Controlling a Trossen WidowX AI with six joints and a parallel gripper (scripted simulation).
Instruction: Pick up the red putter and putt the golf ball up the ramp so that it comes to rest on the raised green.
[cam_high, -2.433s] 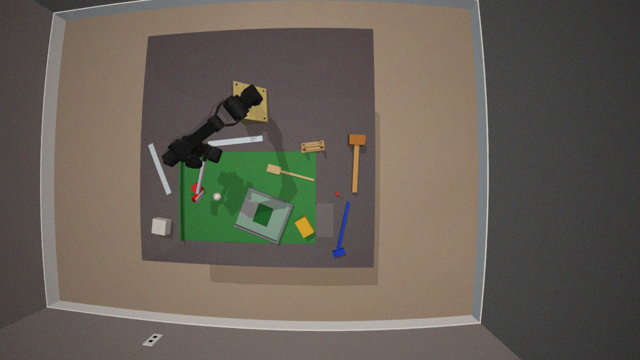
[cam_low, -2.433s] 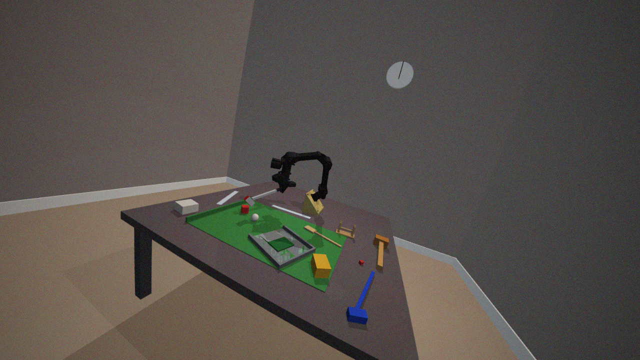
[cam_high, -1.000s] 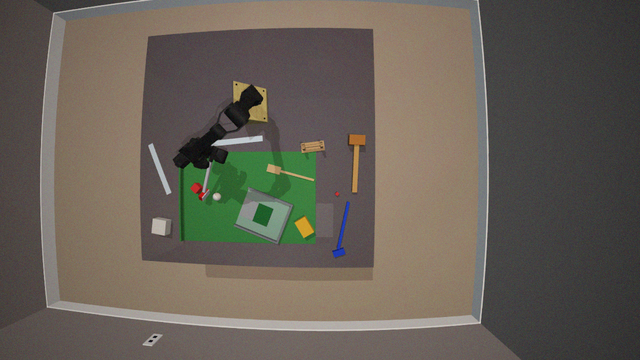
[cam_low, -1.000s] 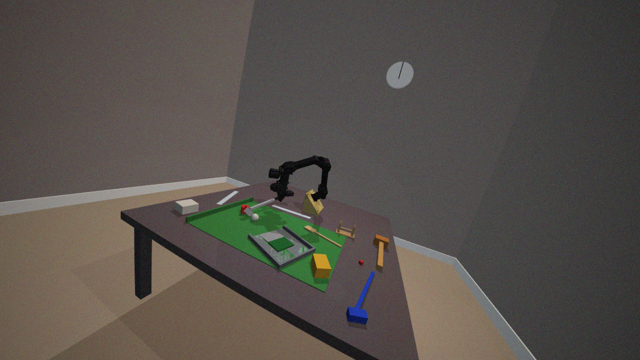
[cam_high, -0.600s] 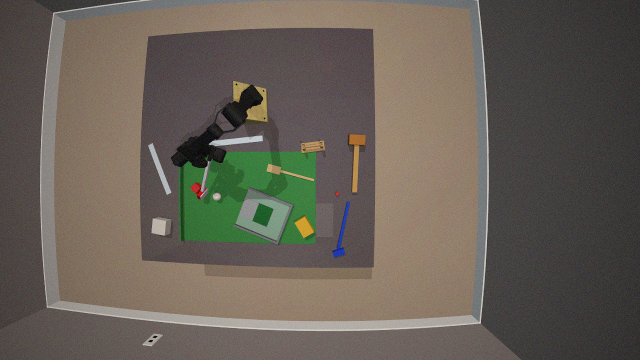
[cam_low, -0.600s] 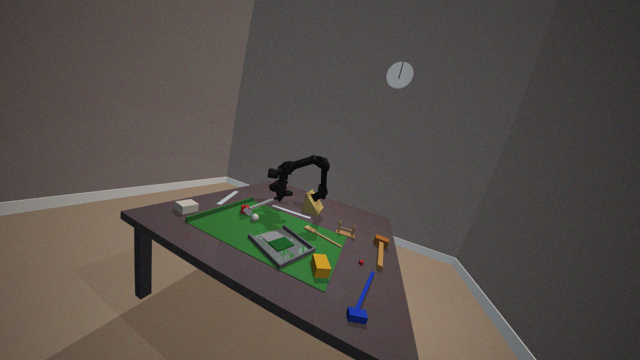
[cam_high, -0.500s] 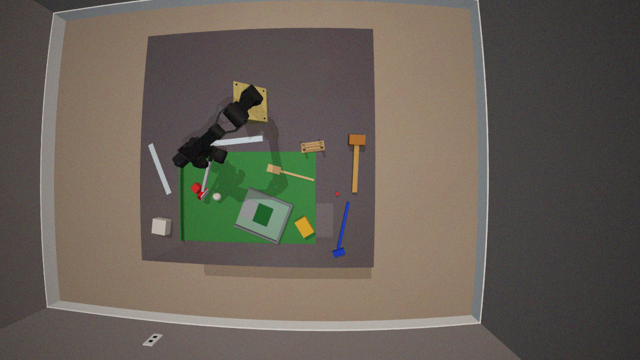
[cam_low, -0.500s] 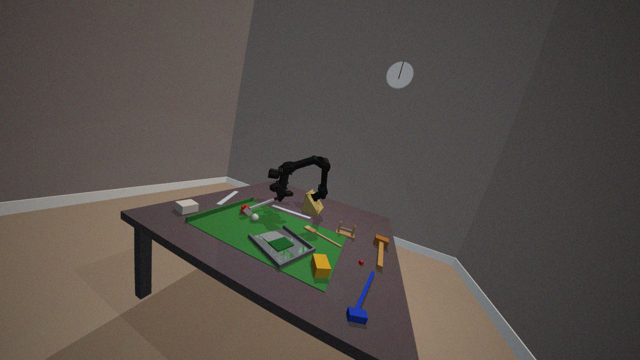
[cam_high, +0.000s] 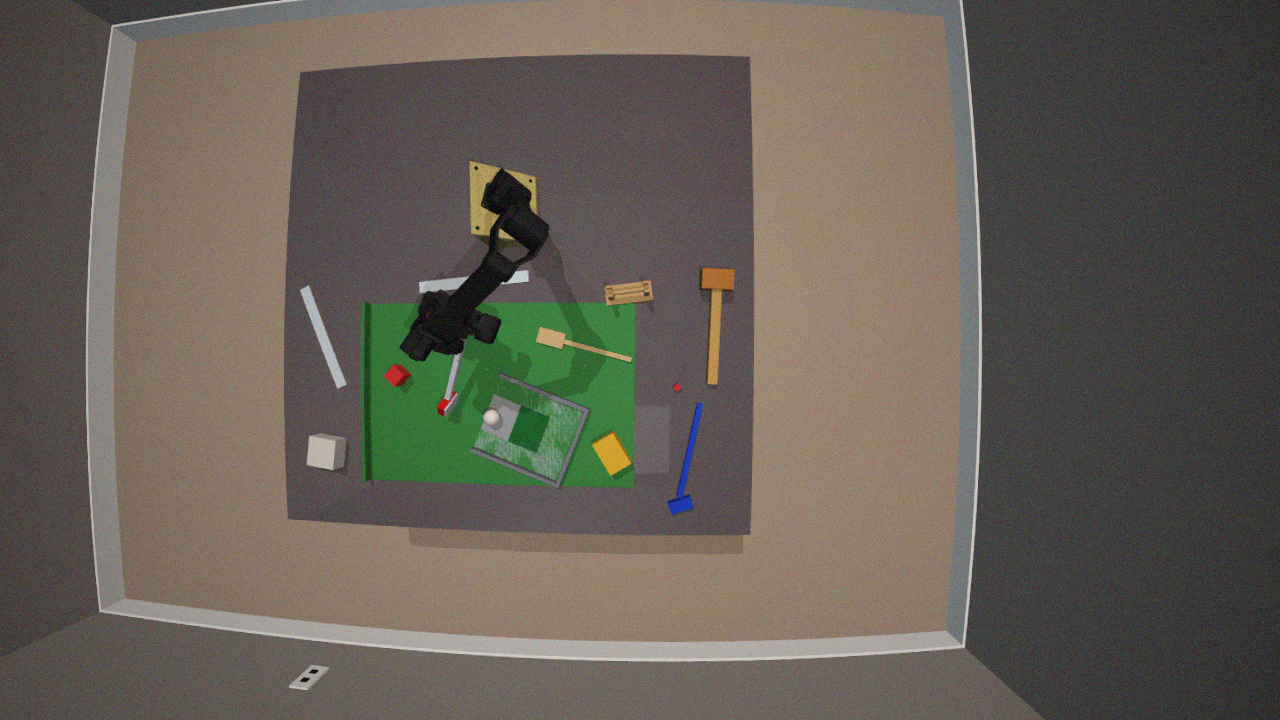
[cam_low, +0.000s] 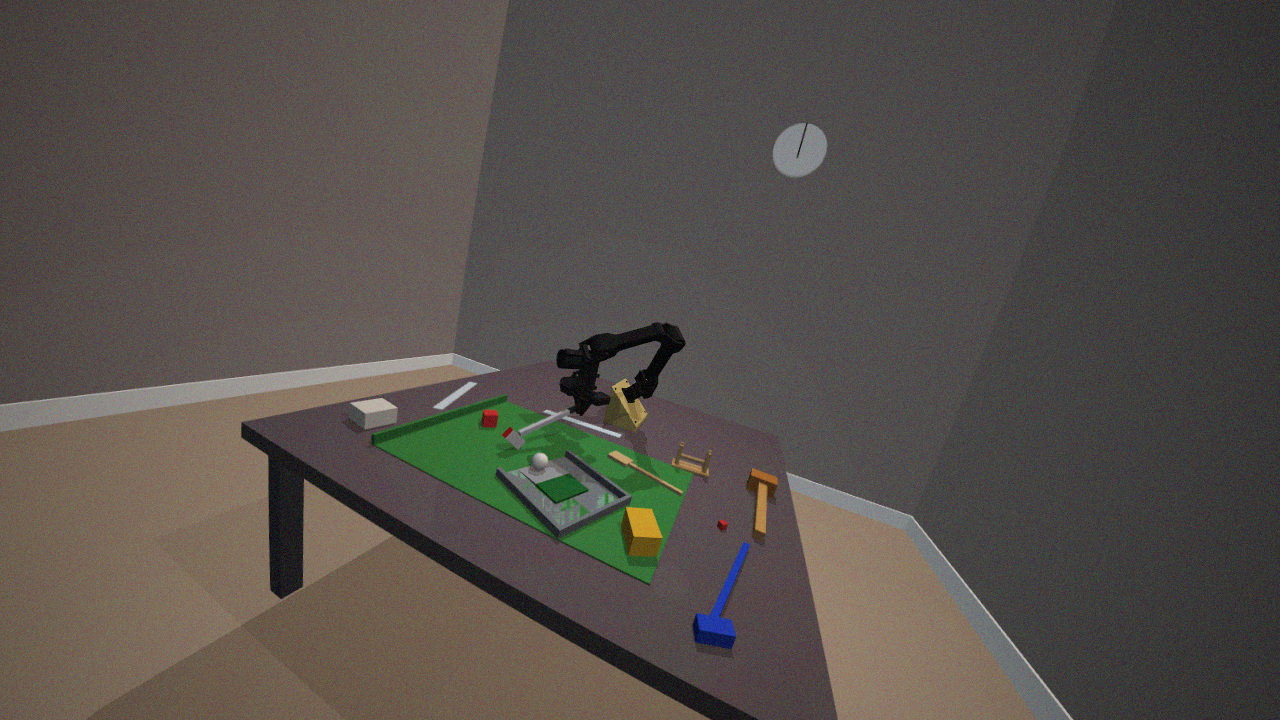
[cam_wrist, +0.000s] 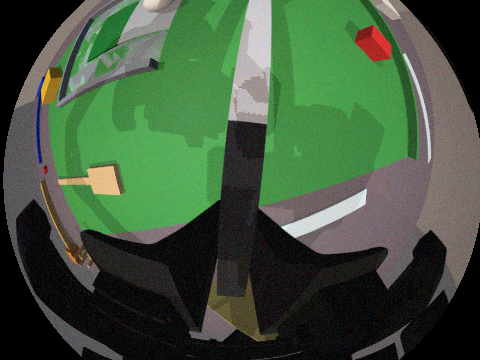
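My gripper (cam_wrist: 234, 208) (cam_low: 577, 410) is shut on the red putter's dark handle. The putter (cam_high: 453, 376) (cam_low: 546, 421) (cam_wrist: 255, 50) slants down to its red and light-grey head, left of the ball; the head is out of the wrist view. The white golf ball (cam_high: 490, 416) (cam_low: 539, 461) (cam_wrist: 157, 4) is at the lower left part of the grey ramp (cam_high: 506, 419) (cam_wrist: 150, 21), apart from the putter head. The dark green raised patch (cam_high: 529, 428) (cam_low: 562, 488) (cam_wrist: 106, 36) lies beyond the ball, with grey walls around its outer sides.
A red block (cam_high: 396, 375) (cam_low: 489, 418) (cam_wrist: 373, 44) sits left of the putter head. A yellow block (cam_high: 611, 453) (cam_low: 642, 530) is past the walled green. A wooden paddle (cam_high: 551, 338) (cam_wrist: 105, 180) lies on the mat. A blue mallet (cam_high: 680, 505) and a wooden mallet (cam_high: 716, 279) lie right.
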